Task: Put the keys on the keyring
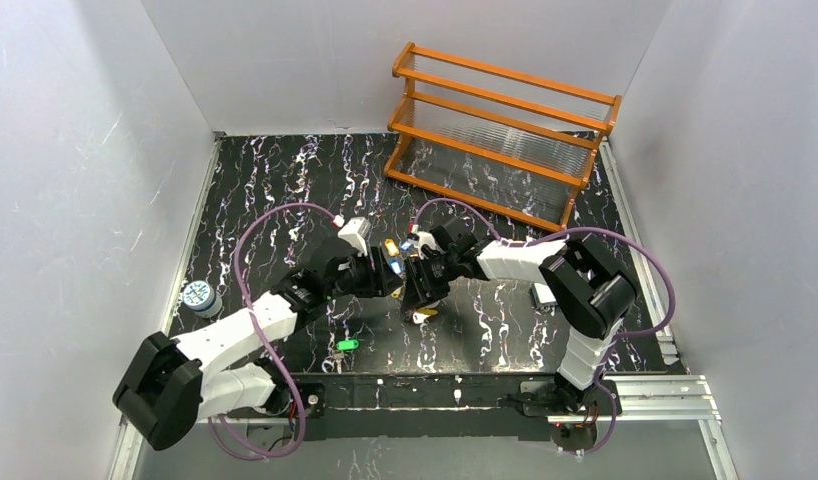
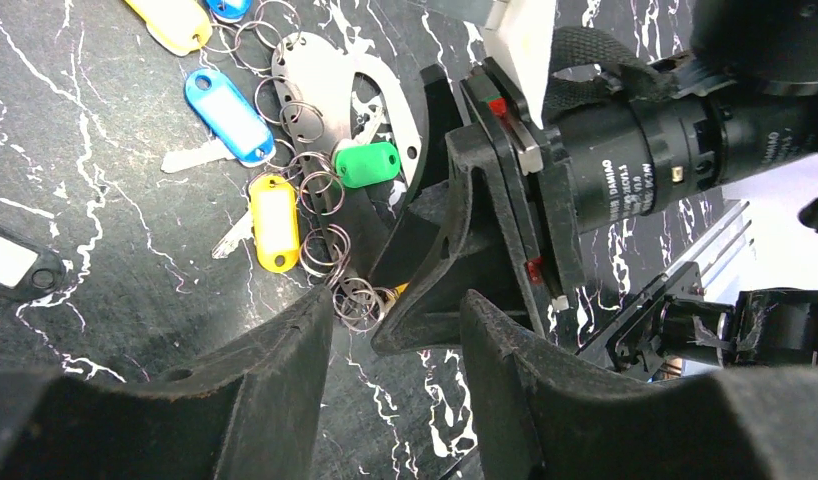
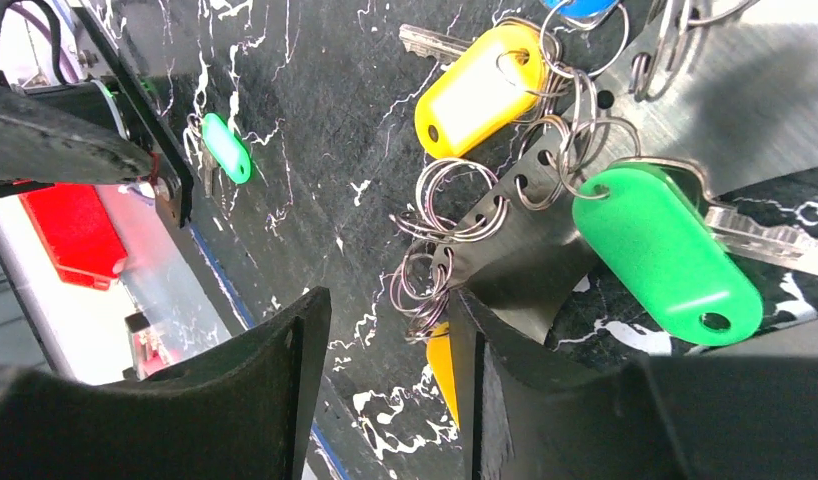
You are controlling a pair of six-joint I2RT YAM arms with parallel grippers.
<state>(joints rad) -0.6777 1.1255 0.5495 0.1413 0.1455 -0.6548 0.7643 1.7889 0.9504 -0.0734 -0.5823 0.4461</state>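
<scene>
Ok, both claws are nose to nose over the middle of the bench (image 1: 275,200). Left claw (image 2: 395,300): jaws about half apart, nothing clamped that I can see. One finger of the right claw pokes in between its tips, with a bunch of small split rings (image 2: 357,300) right there too. Right claw (image 3: 390,300): also about half apart, with the same rings sitting in the gap against one finger; can't tell if that finger is pressing anything. The keyring (image 2: 397,100) lies flat just ahead of the left claw's tips. Keys are fanned around it: a yellow-tagged key (image 2: 275,222) nearest the left claw, a blue-tagged key (image 2: 228,115) further out, and a green-tagged key (image 3: 665,255) near the right claw's finger. A lone green key (image 1: 347,345) lies apart, behind both claws toward the bases. The can (image 1: 198,297) is well off beside the left arm, and the orange rack (image 1: 505,135) is far ahead of the right claw.
</scene>
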